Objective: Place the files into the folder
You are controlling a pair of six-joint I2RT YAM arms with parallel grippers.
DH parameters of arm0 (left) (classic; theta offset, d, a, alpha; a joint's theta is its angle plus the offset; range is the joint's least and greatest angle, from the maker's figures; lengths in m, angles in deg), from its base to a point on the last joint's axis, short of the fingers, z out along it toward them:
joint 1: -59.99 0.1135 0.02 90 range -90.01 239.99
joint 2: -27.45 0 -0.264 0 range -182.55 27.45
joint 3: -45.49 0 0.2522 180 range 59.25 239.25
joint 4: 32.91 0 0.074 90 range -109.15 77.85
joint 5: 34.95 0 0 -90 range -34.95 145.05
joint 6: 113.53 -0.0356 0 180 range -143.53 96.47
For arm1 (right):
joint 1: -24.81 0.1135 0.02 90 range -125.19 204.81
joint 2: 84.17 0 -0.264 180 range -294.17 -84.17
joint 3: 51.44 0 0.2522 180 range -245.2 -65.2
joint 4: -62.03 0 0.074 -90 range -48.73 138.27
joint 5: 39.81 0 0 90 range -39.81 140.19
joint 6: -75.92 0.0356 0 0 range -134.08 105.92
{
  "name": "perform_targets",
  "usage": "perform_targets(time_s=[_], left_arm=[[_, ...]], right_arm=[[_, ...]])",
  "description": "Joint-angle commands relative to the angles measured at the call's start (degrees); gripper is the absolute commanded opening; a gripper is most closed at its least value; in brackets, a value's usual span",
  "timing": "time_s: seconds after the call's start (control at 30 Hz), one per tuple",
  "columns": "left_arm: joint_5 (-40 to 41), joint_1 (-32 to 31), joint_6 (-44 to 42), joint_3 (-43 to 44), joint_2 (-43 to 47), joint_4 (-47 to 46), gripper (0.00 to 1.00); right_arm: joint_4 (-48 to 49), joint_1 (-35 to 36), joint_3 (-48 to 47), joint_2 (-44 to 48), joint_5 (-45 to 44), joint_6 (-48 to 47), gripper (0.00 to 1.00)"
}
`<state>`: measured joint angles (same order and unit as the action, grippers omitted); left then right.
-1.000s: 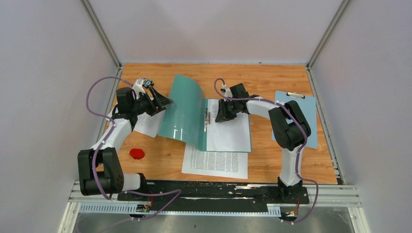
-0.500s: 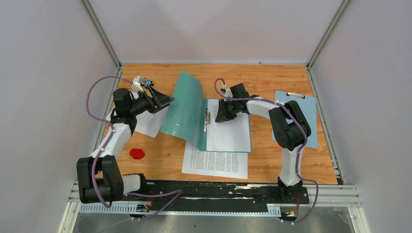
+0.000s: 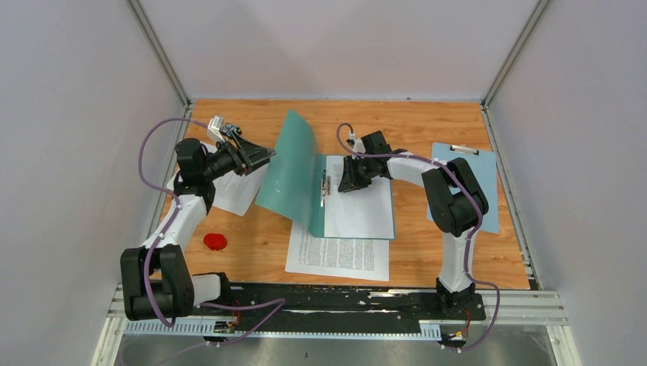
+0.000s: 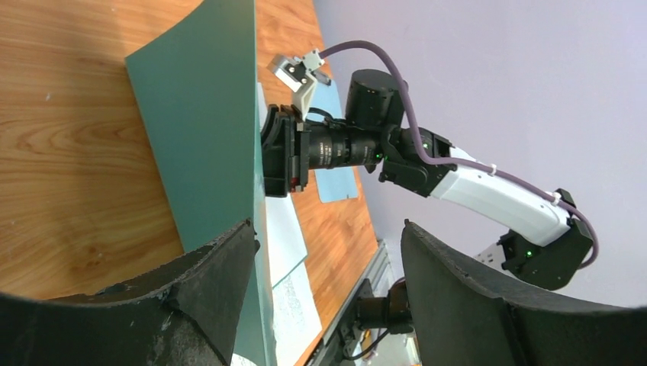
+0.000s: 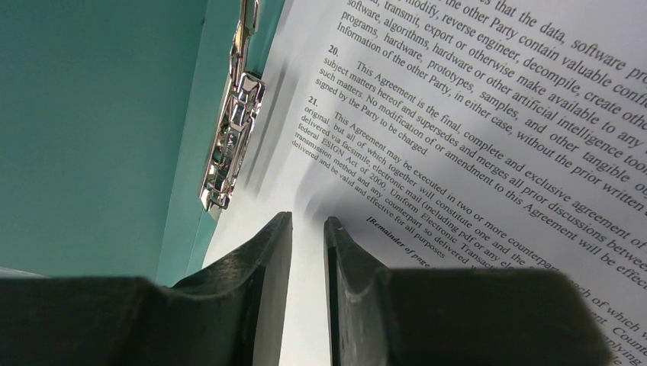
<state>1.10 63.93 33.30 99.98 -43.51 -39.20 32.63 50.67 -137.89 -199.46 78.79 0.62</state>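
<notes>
The teal folder [image 3: 294,171] lies open mid-table, its left cover [image 4: 206,130] curled up almost upright. My left gripper [image 3: 259,158] hangs open at that cover's free edge; in the left wrist view [image 4: 328,229] the edge runs beside the left finger, not pinched. One of the files [image 3: 362,206] lies on the folder's right half, beside the metal fastener [image 5: 233,137]. My right gripper [image 3: 345,183] rests its tips on this sheet [image 5: 458,114] near the spine, jaws [image 5: 307,219] a narrow slit apart, nothing between. A second sheet [image 3: 338,255] lies in front, a third [image 3: 236,191] under the left arm.
A light blue clipboard [image 3: 465,183] lies at the right, partly under the right arm. A small red object [image 3: 215,242] sits near the left arm's base. White walls enclose the wooden table [image 3: 412,126] on three sides.
The left gripper has risen and drawn back a little, and the folder's left cover has swung further upright toward the spine. The right arm has stayed put on the sheet.
</notes>
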Motion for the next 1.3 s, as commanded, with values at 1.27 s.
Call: perform_targets(time_s=[1.27], left_arm=[[13.8,-4.9,-29.0,14.1,-6.5,32.4,0.65]], right_arm=[[-4.5,-0.1,2.7,-2.9,-6.5,-3.3,0.24]])
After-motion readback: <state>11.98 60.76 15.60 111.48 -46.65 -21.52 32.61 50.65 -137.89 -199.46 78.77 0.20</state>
